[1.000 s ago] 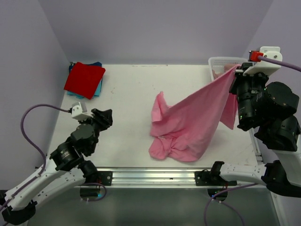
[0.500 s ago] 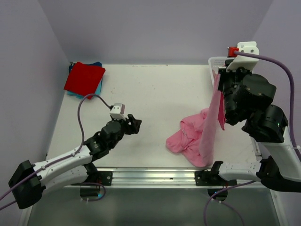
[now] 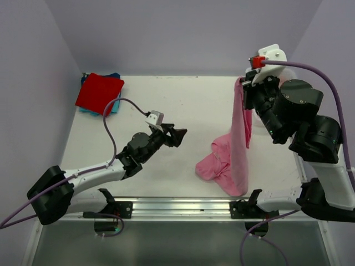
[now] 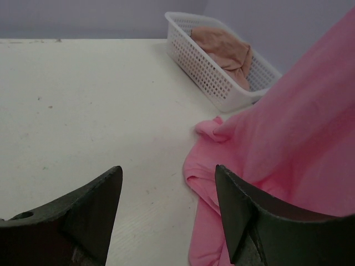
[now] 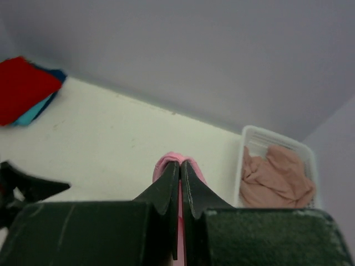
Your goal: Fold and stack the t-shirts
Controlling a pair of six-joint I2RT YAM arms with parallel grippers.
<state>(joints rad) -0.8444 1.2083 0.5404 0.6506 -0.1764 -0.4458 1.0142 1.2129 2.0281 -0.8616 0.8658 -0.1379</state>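
The pink t-shirt is held up by one end above the right part of the white surface. That end is clamped between the right fingers, which are pressed together on the cloth. From there it hangs in a narrow strip, and its lower part lies bunched on the surface near the front edge. The left fingers are spread apart and hold nothing; they are pointed at the bunched part from the left, near it but not touching. Beyond the shirt a white basket with a tan garment in it is seen, and at the far left corner a folded red t-shirt lies on a blue one. The step in hand is judged to be the spreading-out of the pink shirt; no fold is made yet. For the next move a free edge in the heap would have to be taken by the left fingers, so that the cloth can be stretched and laid flat.
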